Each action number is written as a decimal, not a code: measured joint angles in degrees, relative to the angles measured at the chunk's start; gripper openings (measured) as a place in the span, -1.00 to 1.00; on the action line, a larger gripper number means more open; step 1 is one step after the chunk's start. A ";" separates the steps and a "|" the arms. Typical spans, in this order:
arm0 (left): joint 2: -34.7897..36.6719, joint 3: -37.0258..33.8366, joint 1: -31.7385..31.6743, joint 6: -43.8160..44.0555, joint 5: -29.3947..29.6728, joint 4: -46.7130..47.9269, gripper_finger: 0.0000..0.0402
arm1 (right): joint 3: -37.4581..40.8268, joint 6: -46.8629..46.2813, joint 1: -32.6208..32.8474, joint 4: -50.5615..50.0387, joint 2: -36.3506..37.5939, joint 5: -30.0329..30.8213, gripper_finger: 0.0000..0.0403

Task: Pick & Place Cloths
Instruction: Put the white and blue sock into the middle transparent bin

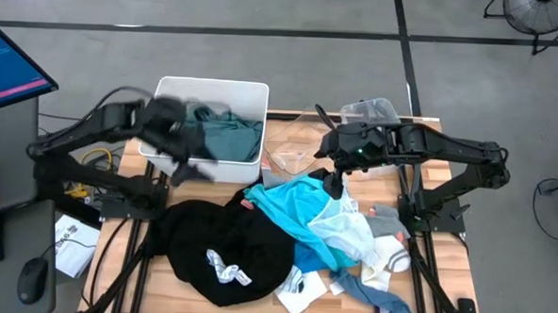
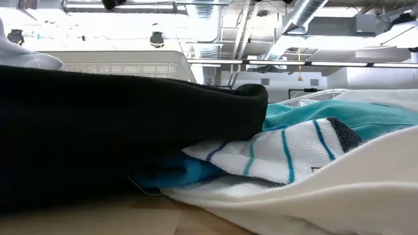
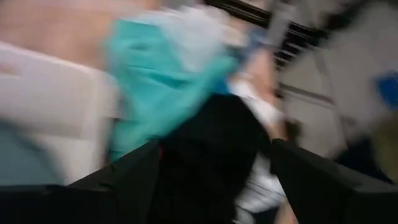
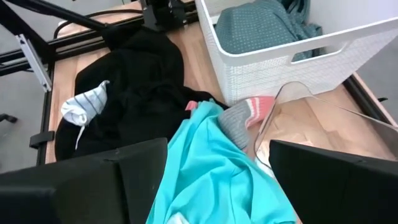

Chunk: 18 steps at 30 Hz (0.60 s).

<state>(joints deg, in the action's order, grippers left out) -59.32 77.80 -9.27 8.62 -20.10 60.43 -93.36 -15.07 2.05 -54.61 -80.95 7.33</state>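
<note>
A white bin (image 1: pixel 169 88) at the table's far left holds a teal-green shirt (image 1: pixel 225 135). On the table lie a large black garment (image 1: pixel 223 244), a bright cyan shirt (image 1: pixel 291 206) and small socks and pieces (image 1: pixel 388 246). My left gripper (image 1: pixel 186 169) is blurred at the bin's near edge; in its wrist view its fingers (image 3: pixel 134 168) stand apart with nothing between them. My right gripper (image 1: pixel 334 184) hangs open above the cyan shirt (image 4: pixel 205 168), clear of it. The low view shows the black garment (image 2: pixel 98 124) lying over a striped sock (image 2: pixel 281 153).
Clear plastic bins (image 1: pixel 371 110) stand at the far middle and right, one clear wall (image 4: pixel 292 106) close by the white bin (image 4: pixel 292 56). A monitor (image 1: pixel 9 65) and a mouse (image 1: pixel 31 278) sit off the table's left side.
</note>
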 joint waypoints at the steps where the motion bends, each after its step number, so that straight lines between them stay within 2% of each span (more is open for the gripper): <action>1: 0.24 0.00 4.28 2.27 1.53 0.01 0.43 | 0.00 0.00 0.34 0.00 0.00 -0.01 0.37; 7: -1.87 -0.01 28.88 11.42 15.23 -0.01 0.42 | 0.00 -0.01 2.22 -0.22 0.00 -0.05 0.37; 10: -5.03 -0.99 38.50 12.89 19.58 -0.77 0.42 | 0.00 -0.02 3.22 -0.24 0.00 -0.04 0.37; 14: -9.68 -4.18 46.64 13.67 22.16 -3.52 0.42 | 0.00 -0.02 4.43 -0.20 0.00 -0.02 0.37; 18: -14.09 -8.33 50.06 13.24 23.22 -8.55 0.42 | 0.00 -0.02 5.51 -0.11 0.00 -0.03 0.37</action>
<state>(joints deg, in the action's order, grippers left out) -73.41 69.47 40.79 21.87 3.12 51.88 -93.36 -15.09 7.55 -54.72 -80.95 7.30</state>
